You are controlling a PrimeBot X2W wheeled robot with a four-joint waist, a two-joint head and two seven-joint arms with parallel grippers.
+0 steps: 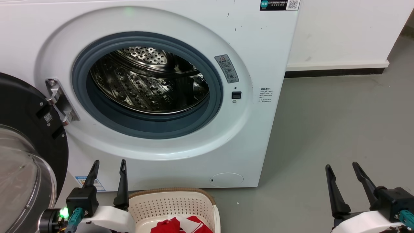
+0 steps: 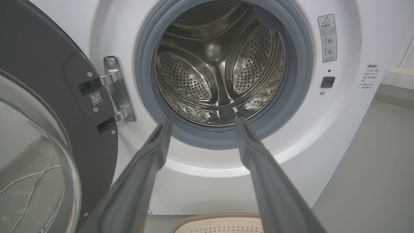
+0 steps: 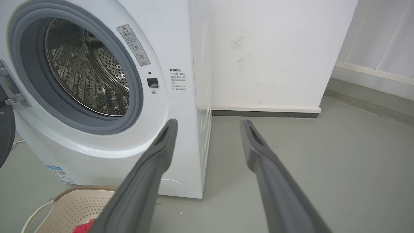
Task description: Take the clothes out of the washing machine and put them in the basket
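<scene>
1. Straight ahead in the head view stands the large white front-loading washing machine (image 1: 258, 48). Its round, dark-rimmed glass door (image 1: 22, 106) is swung wide open to the robot's left on a metal hinge (image 1: 59, 102).
2. Inside the grey rubber ring (image 1: 145, 127), the perforated steel drum (image 1: 148, 84) shows its shiny wall and raised ribs from front to back.
3. The cream plastic laundry basket (image 1: 171, 202), with perforated sides and a brown rim, sits on the grey floor (image 1: 323, 145) just in front of the machine's base, below the round opening.
4. The red clothes (image 1: 181, 225) lie inside the basket, low against its bottom at the lower edge of the head view. White panels show among the red cloth, but any lettering is too cut off to read. The right wrist view catches a scrap of the same red inside the basket.
5. The left gripper (image 1: 109, 163) hangs just left of the basket, before the machine's lower front. Its two long dark fingers point up toward the opening, and its jaws stand apart with nothing between them.
6. The right gripper (image 1: 342, 165) is well to the right of the machine, over the grey floor. Its jaws are also spread and hold nothing. In its own wrist view the fingers point past the machine's right front corner toward the white wall (image 3: 275, 48).
</scene>
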